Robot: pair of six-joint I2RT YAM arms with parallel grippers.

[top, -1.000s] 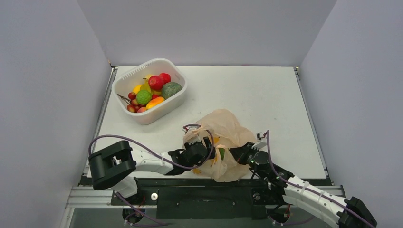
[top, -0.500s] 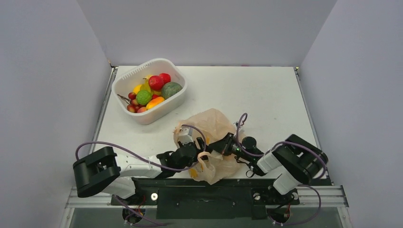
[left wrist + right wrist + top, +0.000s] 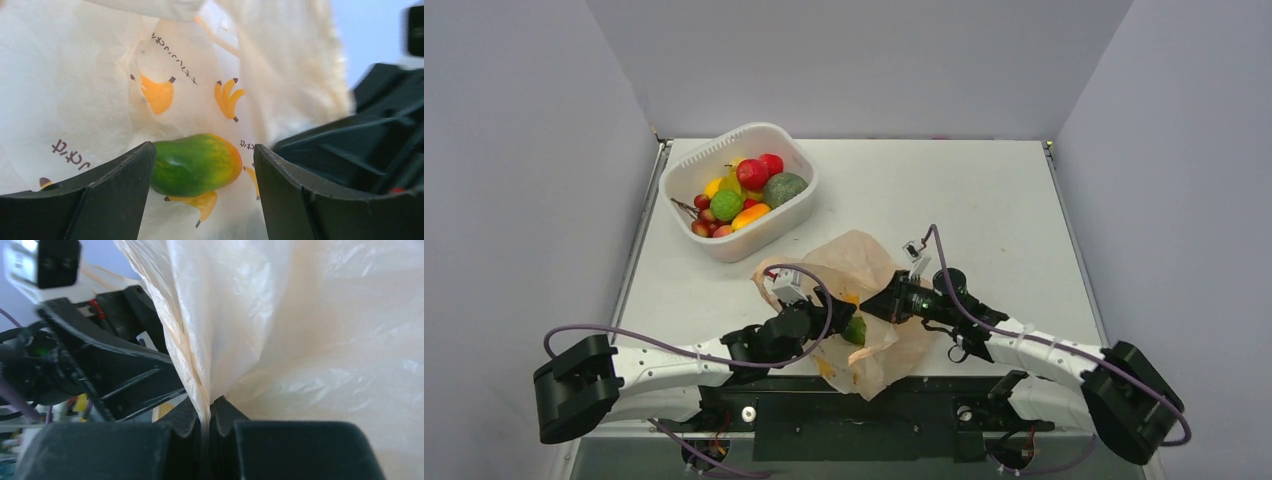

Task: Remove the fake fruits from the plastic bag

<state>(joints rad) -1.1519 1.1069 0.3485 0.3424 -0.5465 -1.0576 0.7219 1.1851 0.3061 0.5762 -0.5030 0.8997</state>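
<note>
The right claw (image 3: 206, 421) is pinching a fold of the plastic bag (image 3: 864, 268) tight, lifting its mouth. The left claw (image 3: 202, 152) is gaping around a green-and-orange toy mango (image 3: 196, 164) at that mouth, not yet gripping, so removal looks pending; whether more are lying inside is hidden. The bag is lying by the near edge of the surface (image 3: 984, 200), open room spreading beyond.

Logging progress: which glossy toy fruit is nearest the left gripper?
The green plastic fruit with an orange tip, against the peach plastic bag; the other fruits lie in the white basket.
</note>
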